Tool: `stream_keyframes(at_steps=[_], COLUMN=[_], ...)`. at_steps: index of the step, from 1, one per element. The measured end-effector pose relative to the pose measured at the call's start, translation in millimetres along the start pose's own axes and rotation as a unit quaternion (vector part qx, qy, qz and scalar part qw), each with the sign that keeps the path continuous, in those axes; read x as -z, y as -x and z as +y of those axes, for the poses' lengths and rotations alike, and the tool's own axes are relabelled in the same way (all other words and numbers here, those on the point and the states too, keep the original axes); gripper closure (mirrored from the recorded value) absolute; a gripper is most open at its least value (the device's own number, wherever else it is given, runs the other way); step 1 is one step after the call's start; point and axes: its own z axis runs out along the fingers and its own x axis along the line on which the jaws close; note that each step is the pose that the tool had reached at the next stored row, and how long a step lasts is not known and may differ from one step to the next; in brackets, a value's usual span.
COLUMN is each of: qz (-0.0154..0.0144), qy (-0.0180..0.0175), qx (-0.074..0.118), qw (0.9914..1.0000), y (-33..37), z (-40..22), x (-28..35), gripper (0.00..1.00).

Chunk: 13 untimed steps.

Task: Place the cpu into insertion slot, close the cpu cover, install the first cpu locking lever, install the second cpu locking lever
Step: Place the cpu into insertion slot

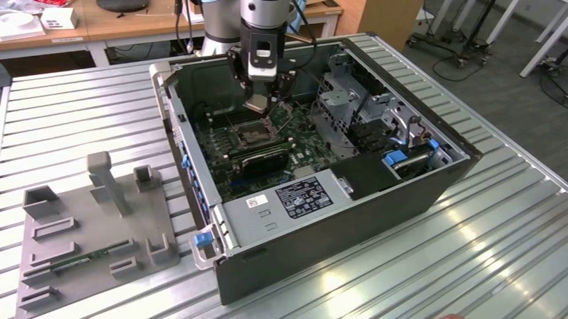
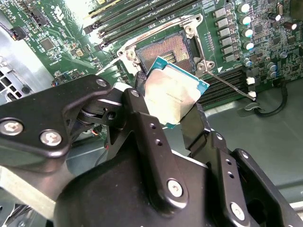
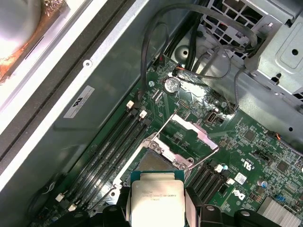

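My gripper [image 1: 259,105] is shut on the cpu [image 1: 257,102], a small silvery square chip, and holds it tilted inside the open computer case. In both wrist views the cpu [image 2: 176,92] [image 3: 155,202] sits between the black fingers [image 2: 142,113], just above and apart from the insertion slot [image 2: 166,51] [image 3: 152,161]. The slot [image 1: 251,137] is open, with its dark contact field bare. The cpu cover [image 3: 201,134] stands swung up from its hinge on the slot's far side. A thin wire locking lever [image 2: 232,85] lies unhooked beside the slot.
Long black memory slots [image 3: 109,146] run beside the socket. Black cables [image 3: 156,47] loop over the board, and a metal drive cage [image 1: 355,100] rises toward the exterior view's right. A grey fixture tray [image 1: 89,226] lies on the ribbed table beside the case.
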Motion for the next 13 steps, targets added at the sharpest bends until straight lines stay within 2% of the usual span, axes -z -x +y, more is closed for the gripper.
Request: stream_keyframes(at_steps=[4,7,10,13], qz=[-0.002,-0.0041,-0.0062,-0.0082], qy=[0.0005,0.0009,0.0014,0.0019], qx=[-0.026,-0.052,-0.079,-0.106], qw=[0.99966,0.99864,0.99683,0.99435], y=[0.0,0.0,0.0,0.0], z=[0.0,0.0,-0.1,-0.2], x=[-0.4,-0.9,-1.6,-2.2], gripper=[0.46,0.46,0.46,0.46])
